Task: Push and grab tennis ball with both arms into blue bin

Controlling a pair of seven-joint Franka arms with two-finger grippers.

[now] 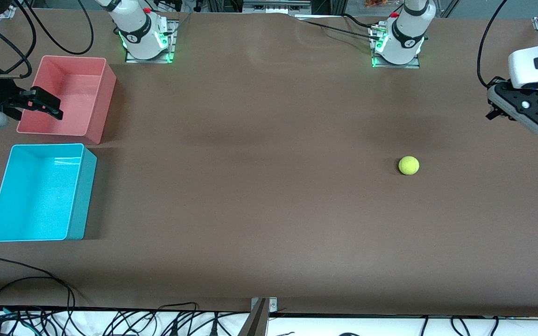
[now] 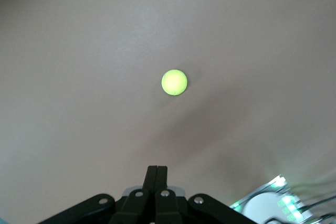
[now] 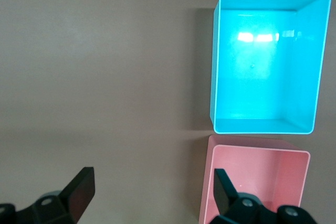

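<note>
The tennis ball [image 1: 408,165] lies on the brown table toward the left arm's end; it also shows in the left wrist view [image 2: 174,82]. My left gripper [image 1: 492,113] hangs in the air at that end of the table, apart from the ball, its fingers [image 2: 157,174] shut and empty. The blue bin [image 1: 35,196] stands empty at the right arm's end; it also shows in the right wrist view [image 3: 265,61]. My right gripper [image 1: 52,107] is open and empty [image 3: 152,190], over the edge of the pink bin.
A pink bin [image 1: 70,93], also empty, stands beside the blue bin, farther from the front camera; the right wrist view [image 3: 257,182] shows it too. Cables lie along the table's front edge [image 1: 110,322]. The arms' bases [image 1: 145,37] stand at the back.
</note>
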